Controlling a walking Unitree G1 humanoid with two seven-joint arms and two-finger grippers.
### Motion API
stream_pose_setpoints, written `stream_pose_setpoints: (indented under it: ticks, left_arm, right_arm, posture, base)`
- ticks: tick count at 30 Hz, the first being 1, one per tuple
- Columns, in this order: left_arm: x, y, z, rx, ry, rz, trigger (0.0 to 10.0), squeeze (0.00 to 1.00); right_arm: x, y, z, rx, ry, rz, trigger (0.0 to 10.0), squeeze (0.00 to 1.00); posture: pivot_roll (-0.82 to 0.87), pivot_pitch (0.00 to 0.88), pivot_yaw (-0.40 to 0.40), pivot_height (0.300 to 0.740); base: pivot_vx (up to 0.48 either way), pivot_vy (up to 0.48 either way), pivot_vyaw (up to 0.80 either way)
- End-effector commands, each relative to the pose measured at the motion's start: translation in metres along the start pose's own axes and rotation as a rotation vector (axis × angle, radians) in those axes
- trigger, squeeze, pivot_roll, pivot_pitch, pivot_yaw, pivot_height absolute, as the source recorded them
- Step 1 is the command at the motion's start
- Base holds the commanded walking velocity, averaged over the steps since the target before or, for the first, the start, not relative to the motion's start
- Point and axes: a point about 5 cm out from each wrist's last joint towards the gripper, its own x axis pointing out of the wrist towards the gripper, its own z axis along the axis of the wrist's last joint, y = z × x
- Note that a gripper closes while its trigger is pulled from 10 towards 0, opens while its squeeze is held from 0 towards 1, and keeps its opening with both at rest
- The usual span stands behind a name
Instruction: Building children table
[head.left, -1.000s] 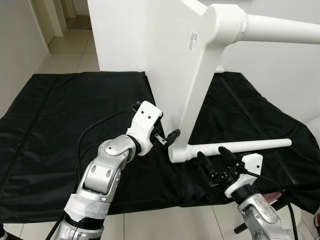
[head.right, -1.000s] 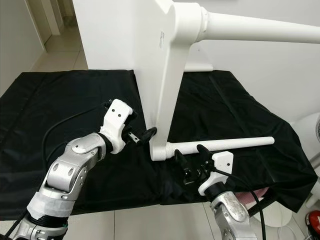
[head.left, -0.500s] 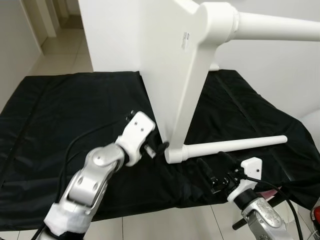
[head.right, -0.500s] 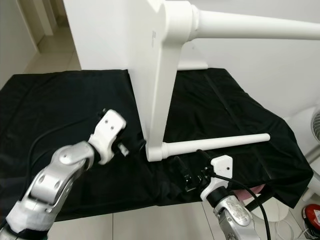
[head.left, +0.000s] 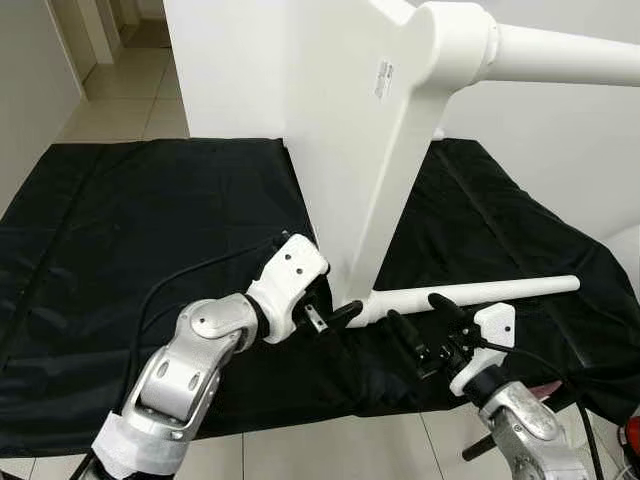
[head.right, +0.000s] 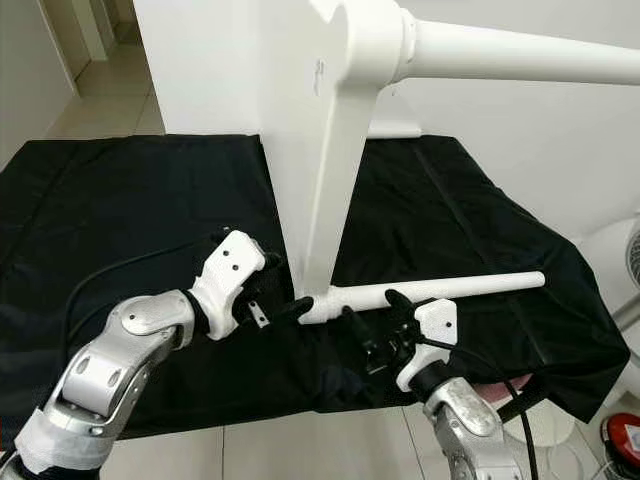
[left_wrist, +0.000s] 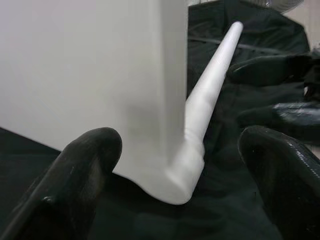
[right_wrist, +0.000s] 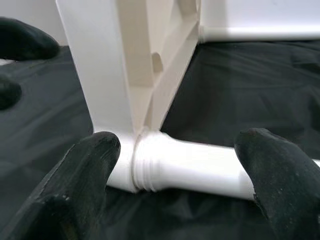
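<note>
Nearest the front edge of the counter (head.left: 90, 300), which is draped in a black cloth, the right tool (head.left: 425, 322) is seen with its two black fingers spread apart, holding nothing. It sits just in front of the lower table leg (head.left: 480, 291), close to where that leg screws into the tabletop. In the right wrist view the threaded joint (right_wrist: 145, 167) lies between the two fingertips (right_wrist: 87, 167), with no contact to be made out.

A little further in, the left tool (head.left: 335, 316) is placed at the bottom corner of the white tabletop (head.left: 345, 150). Its fingers are also parted and grip nothing (the corner and the leg's base are framed between them in the left wrist view), and one fingertip (head.left: 345, 312) appears to touch the corner or lie just beside it.

The tabletop stands on edge near the middle of the counter, rising out of view. The lower leg lies on the cloth, running from the corner toward the counter's right edge. A second leg (head.left: 560, 58) is seen at the upper corner, jutting out level above the counter's far right side. Beyond the far edge, a tiled floor (head.left: 130, 90) and white walls are seen.
</note>
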Motion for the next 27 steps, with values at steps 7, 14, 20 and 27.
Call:
stream_pose_setpoints:
  ticks: [7, 14, 20, 27]
  left_arm:
    - [0.010, 0.012, 0.006, -0.091, 0.014, 0.197, 10.0, 0.00]
    - [0.013, 0.026, 0.013, -0.137, 0.003, 0.299, 10.0, 0.00]
    - [0.015, 0.039, 0.019, -0.180, -0.011, 0.400, 10.0, 0.00]
    - [0.019, 0.058, 0.026, -0.190, -0.028, 0.504, 10.0, 0.00]
  right_arm:
    - [0.006, 0.008, 0.001, 0.032, -0.014, -0.012, 10.0, 0.00]
    - [0.006, 0.010, 0.001, 0.050, -0.022, -0.039, 10.0, 0.00]
    - [0.008, 0.010, 0.003, 0.063, -0.040, -0.076, 10.0, 0.00]
    - [0.013, 0.017, 0.004, 0.082, -0.056, -0.080, 10.0, 0.00]
  posture:
    - [-0.02, 0.000, -0.049, 0.740]
    - [-0.03, 0.000, -0.046, 0.740]
    - [-0.03, 0.000, -0.041, 0.740]
    - [-0.04, 0.000, -0.038, 0.740]
  base:
    - [0.000, 0.000, 0.00]
    - [0.000, 0.000, 0.00]
    - [0.000, 0.000, 0.00]
    - [0.000, 0.000, 0.00]
